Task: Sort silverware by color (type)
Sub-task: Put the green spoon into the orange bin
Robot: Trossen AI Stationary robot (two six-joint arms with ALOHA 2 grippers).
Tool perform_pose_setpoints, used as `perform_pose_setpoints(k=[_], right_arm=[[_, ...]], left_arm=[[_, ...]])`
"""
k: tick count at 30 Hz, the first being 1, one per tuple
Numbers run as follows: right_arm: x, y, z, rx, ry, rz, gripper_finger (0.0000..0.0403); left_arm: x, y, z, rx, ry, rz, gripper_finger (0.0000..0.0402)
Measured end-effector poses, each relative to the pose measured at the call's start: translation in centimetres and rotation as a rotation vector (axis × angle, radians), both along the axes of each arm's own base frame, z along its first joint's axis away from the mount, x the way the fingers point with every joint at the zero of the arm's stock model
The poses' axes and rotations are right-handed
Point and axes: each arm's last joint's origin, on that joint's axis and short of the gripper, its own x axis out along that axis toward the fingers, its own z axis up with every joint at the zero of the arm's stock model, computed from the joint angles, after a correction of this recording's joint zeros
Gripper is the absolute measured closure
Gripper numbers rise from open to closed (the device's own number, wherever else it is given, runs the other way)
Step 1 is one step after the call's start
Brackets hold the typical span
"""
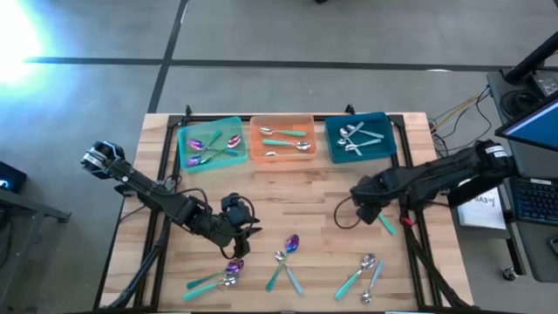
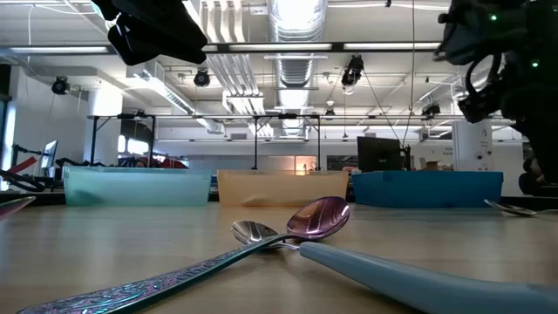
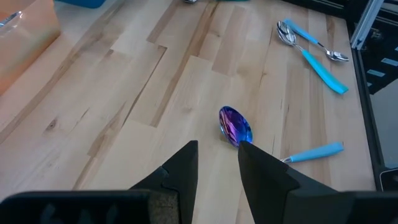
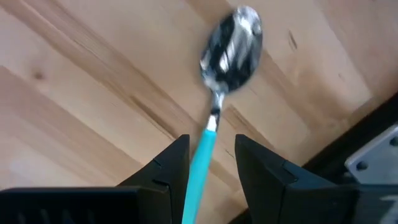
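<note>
The right hand (image 4: 211, 163) hangs over the counter (image 1: 288, 187) near its right edge, its fingers open over the teal handle of a silver-headed spoon (image 4: 227, 53). The spoon is judged light, stiff and slick, best taken mid-handle. The left hand (image 3: 217, 165) is spread slightly, empty, above a purple-headed spoon (image 3: 235, 126).

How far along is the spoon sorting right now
Partly done. The green tray holds purple-headed spoons, the orange tray silver-headed teal-handled spoons, the teal tray silver-headed spoons with light-blue handles. In hand: nothing yet; the right gripper is open over a silver-headed teal-handled spoon lying on the wooden table. The left gripper hovers empty over a purple-headed spoon. Several loose spoons remain near the table's front.
</note>
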Motion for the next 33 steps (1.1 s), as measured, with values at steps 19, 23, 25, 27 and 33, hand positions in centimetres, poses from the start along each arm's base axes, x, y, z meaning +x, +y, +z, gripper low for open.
perform_pose_setpoints(k=[19, 23, 25, 27, 33], right_arm=[[-2.2, 0.7, -4.4, 0.1, 0.059, -0.059, 0.0286], [-2.3, 0.7, -5.1, 0.107, 0.039, -0.053, 0.0296], [-2.3, 0.7, -5.1, 0.11, 0.033, -0.045, 0.0311], [-2.2, 0.7, -5.1, 0.113, 0.028, -0.034, 0.0336], [-1.6, 0.8, -4.7, 0.104, -0.014, 0.006, 0.0369]], left_arm=[[0.0, 0.0, 0.0, 0.0, 0.002, -0.001, 0.0303], [0.0, 0.0, 0.0, 0.0, 0.001, -0.001, 0.0303], [0.0, 0.0, 0.0, 0.0, 0.0, -0.001, 0.0303], [0.0, 0.0, 0.0, -0.001, -0.002, 0.0, 0.0303], [0.3, -0.1, 0.2, -0.027, -0.034, 0.006, 0.0303]])
